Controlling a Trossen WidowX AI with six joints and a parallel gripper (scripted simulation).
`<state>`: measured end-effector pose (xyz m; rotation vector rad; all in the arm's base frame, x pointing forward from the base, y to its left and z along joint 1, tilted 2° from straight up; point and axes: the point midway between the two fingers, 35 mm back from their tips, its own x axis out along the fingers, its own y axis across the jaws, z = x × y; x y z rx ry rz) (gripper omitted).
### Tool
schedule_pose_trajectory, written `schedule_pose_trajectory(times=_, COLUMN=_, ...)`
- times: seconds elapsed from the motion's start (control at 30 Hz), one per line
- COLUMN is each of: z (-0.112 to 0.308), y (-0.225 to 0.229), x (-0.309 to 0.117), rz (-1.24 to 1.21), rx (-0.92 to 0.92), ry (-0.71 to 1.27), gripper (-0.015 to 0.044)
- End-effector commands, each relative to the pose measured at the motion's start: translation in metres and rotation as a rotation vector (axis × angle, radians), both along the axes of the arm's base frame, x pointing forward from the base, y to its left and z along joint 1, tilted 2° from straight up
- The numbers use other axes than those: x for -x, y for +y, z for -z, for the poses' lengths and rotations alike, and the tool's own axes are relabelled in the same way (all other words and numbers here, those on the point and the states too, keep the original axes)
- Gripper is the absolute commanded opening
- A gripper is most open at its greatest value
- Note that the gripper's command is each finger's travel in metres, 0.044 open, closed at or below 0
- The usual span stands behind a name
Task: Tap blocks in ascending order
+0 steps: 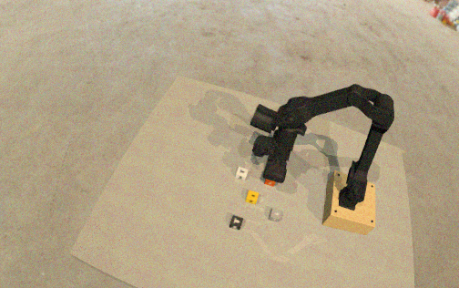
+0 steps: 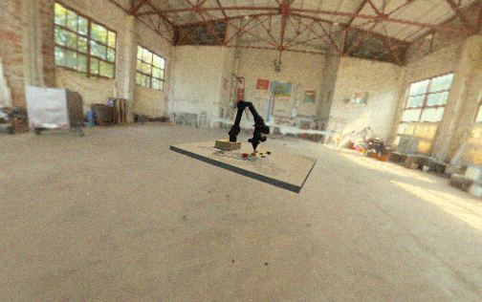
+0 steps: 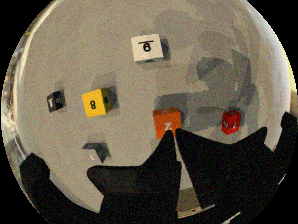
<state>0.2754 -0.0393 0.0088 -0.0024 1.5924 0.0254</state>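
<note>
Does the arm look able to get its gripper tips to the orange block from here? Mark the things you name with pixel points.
Probably yes: the shut gripper (image 3: 174, 132) is at or just over the orange block (image 3: 166, 119), and nothing visible stands between them.

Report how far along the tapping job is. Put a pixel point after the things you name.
Done: can't tell; taps leave no visible mark. In hand: the shut gripper (image 1: 275, 174) (image 2: 255, 150) (image 3: 173, 132) is at the orange block (image 1: 270, 183) (image 3: 166, 119), which reads 2; contact is unclear. Left: if the order is being kept, the yellow 8 (image 1: 252, 197) (image 3: 93, 104) and the white block (image 1: 241, 173) (image 3: 146, 48), its digit 6 or 9, should follow.

The black arm arches over and down, its shut claw (image 2: 255, 150) (image 3: 172, 132) pointing downward.
</note>
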Motion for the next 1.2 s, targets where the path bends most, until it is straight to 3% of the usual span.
schedule_pose_trajectory(times=0.0, z=0.005, y=-0.001, x=-0.002, rz=-0.006, rx=0.003, ry=-0.009, gripper=0.0020)
schedule_pose_trajectory(times=0.87, z=0.033, y=0.000, x=-0.001, rz=-0.006, rx=0.003, ry=-0.008, gripper=0.0020)
schedule_pose_trajectory(times=0.97, z=0.006, y=-0.001, x=-0.002, rz=-0.005, rx=0.003, ry=-0.010, gripper=0.0020)
schedule_pose_trajectory(times=1.17, z=0.000, y=-0.001, x=-0.002, rz=-0.006, rx=0.003, ry=-0.009, gripper=0.0020)
